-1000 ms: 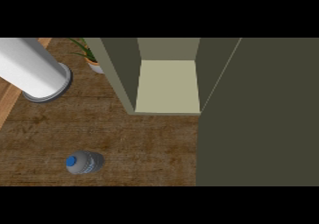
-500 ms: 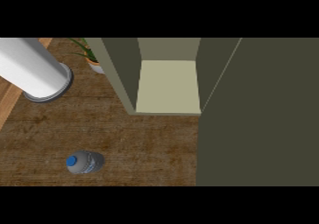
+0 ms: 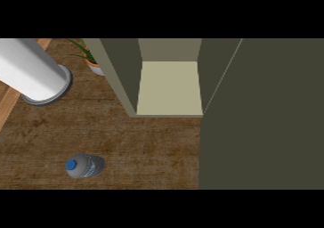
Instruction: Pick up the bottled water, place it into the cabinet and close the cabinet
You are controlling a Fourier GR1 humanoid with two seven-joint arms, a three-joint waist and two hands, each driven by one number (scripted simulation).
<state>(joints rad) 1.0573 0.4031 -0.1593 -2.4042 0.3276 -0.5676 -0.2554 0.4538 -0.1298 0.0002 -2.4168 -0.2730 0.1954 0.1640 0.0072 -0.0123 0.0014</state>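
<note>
Bottle (image 3: 84,166), blue cap up, stands on the counter (image 3: 151,142) at about 7 o'clock in my view, well apart from the cabinet (image 3: 170,89), which stands open at 12. I see neither hand, so I can't tell their state. A white roll (image 3: 30,71) sits at 10.

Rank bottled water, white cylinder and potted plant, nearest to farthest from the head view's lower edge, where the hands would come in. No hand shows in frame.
1. bottled water: lower left on the counter, upright, blue cap facing up.
2. white cylinder: upper left, near the counter's left edge.
3. potted plant: at the top, between the cylinder and the cabinet's left wall.
</note>
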